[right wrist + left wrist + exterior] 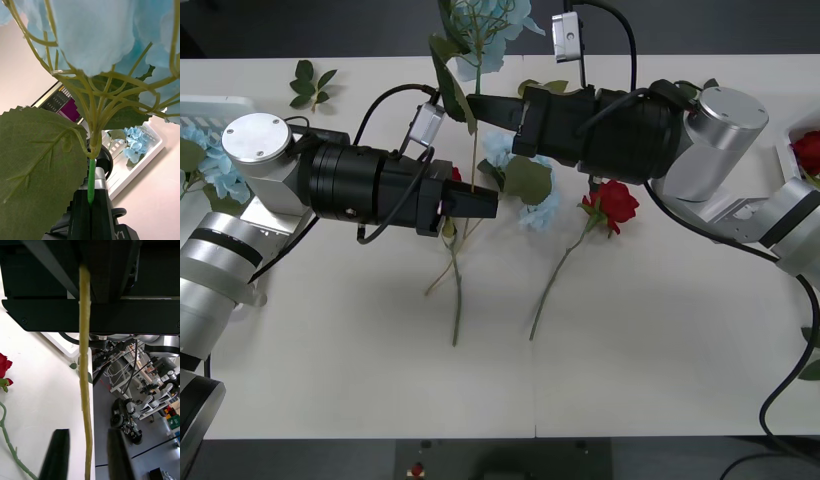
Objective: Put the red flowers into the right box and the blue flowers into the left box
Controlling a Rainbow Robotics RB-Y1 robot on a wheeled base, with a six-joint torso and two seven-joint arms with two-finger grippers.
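My right gripper [477, 105] is shut on the stem of a blue flower [485, 30] held upright above the table's middle; its pale head [105, 33] and big leaf [37, 165] loom close. The stem [84, 352] hangs down between the parted fingers [57, 453] of my left gripper [485, 203], which is open around it. A red flower [615, 203] lies on the table, and another [455, 175] peeks from behind the left gripper. A second blue flower [525, 175] lies between them. The left box [220, 105] holds a blue flower [135, 142]. The right box [788, 150] holds a red flower [808, 150].
A loose green leaf sprig [310, 85] lies at the back left of the white table [660, 350]. Both arms cross over the table's middle. Cables loop above the right wrist [620, 40].
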